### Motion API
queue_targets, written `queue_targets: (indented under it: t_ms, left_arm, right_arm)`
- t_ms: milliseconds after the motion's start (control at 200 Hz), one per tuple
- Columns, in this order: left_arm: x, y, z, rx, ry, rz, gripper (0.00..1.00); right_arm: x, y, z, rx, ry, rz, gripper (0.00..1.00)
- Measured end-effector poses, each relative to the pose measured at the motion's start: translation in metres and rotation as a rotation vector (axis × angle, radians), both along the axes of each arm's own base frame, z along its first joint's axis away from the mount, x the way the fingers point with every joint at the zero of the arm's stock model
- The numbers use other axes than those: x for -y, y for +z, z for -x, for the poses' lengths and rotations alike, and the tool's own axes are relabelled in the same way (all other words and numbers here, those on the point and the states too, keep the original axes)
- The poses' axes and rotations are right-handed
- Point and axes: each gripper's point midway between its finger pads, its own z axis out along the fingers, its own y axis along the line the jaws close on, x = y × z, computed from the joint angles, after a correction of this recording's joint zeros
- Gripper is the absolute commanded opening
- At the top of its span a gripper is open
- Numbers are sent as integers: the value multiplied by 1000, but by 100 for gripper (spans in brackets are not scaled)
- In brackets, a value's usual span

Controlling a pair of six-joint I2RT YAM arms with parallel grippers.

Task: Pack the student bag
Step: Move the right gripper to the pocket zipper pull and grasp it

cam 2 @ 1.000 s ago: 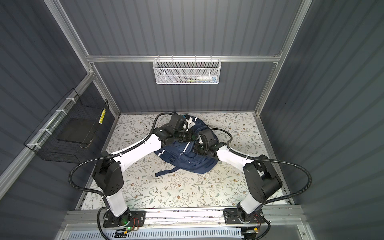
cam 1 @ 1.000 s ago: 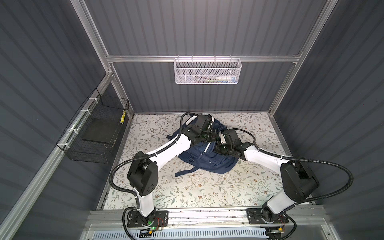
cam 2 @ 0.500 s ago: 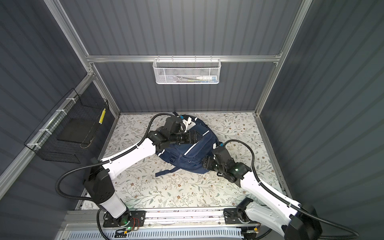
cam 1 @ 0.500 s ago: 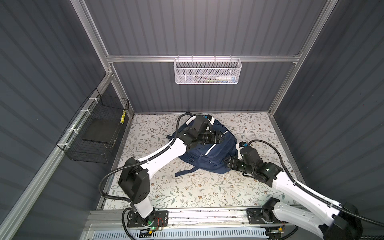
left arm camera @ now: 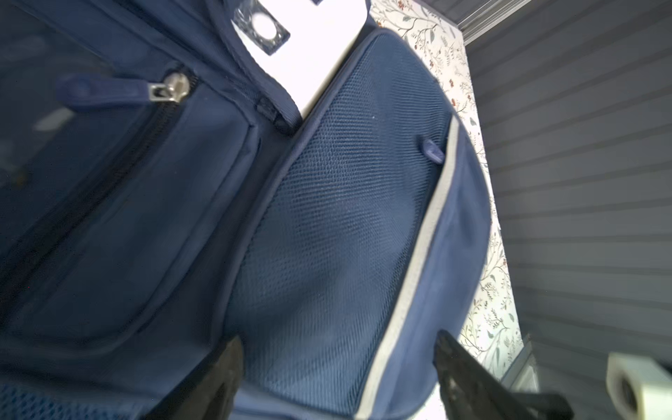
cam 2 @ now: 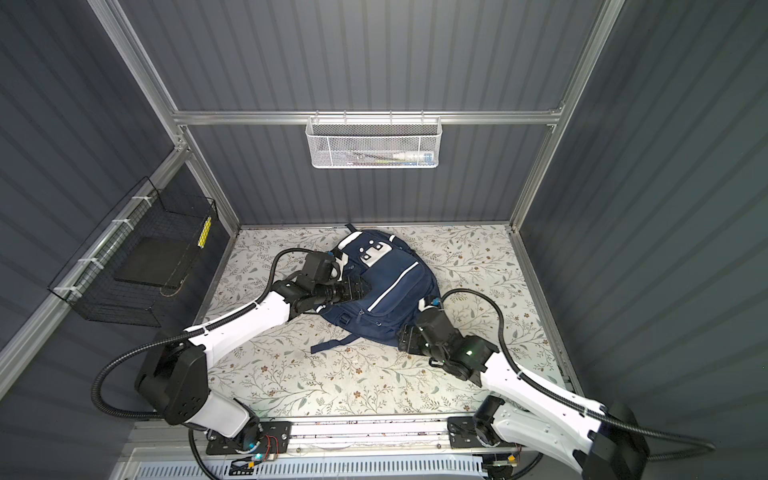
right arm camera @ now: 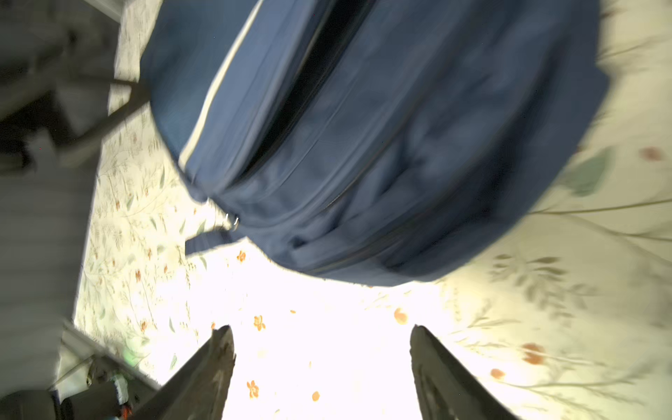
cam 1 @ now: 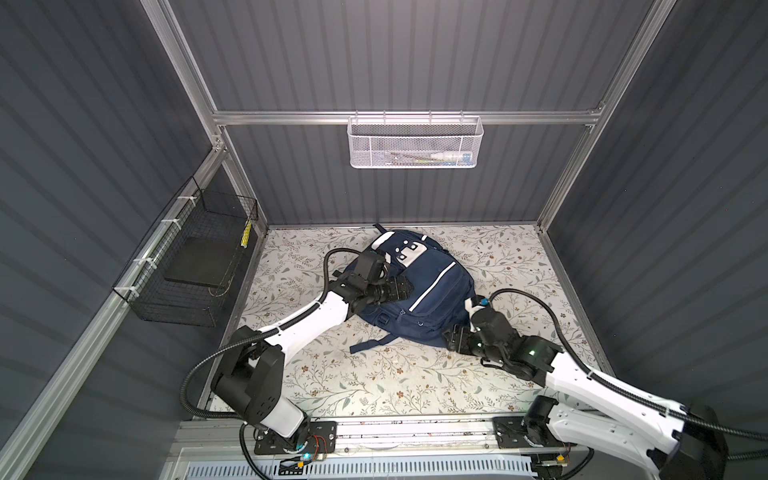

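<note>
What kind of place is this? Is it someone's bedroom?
Not a bedroom: it looks like a robot test booth. Grey walls sit in a metal frame, a left arm and a right arm stand on a rail, and a basket hangs above the bag.

Matt navy cloth student bag (cam 1: 440, 291) (woven mesh panel (left arm camera: 345, 236), shiny metal zipper (left arm camera: 174, 87)).

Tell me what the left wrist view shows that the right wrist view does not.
Only the left wrist view: a mesh panel, a zip pull and a white patch of the bag, close and sharp, ahead of the open left hand.
Only the right wrist view: the bag's rounded end, blurred, a loose strap, and cloth under the open right hand.
Both: the navy bag, its pale stripe and the floral cloth.
</note>
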Motion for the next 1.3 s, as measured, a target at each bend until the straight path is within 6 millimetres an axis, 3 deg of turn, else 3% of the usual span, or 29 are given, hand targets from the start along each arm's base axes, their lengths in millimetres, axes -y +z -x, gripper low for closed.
queue_targets:
  t_ms: [105,180,245,325,455,555,710,790,896,1016,1241,1301]
  left_arm:
    - [3,-8,-4,-15,11,6,57]
    - [5,-9,-8,-19,20,21,55]
    - [7,-11,-10,-20,18,25,58]
    - [6,-10,-10,-10,24,16,69]
    - [-9,-3,-8,32,62,-33,78]
    - [-16,0,-5,51,79,-51,79]
    - [-13,-25,-7,8,72,-77,80]
    - [-14,-35,-6,-6,76,-85,66]
    - [-9,-35,-7,-7,69,-58,26]
    - [-3,-34,-6,-12,57,-37,8]
    - [4,-31,-2,-24,42,-5,2]
    - [3,-31,-1,-26,40,-5,0]
  right_arm:
    - [-31,-8,4,-6,51,40,67]
    - [-54,-9,1,7,77,61,67]
    - [-71,-7,-4,23,94,59,67]
    - [-86,-5,-12,44,95,44,68]
    - [-103,-11,-24,54,88,48,69]
    - [-109,-17,-31,59,73,61,68]
    - [-116,-20,-43,71,46,83,66]
    - [-118,-22,-45,79,38,87,63]
    - [-122,-26,-52,92,25,111,55]
    - [-124,-24,-71,138,-16,142,43]
    - [-110,-18,-91,183,-66,163,2]
    - [-106,-15,-90,187,-68,168,0]
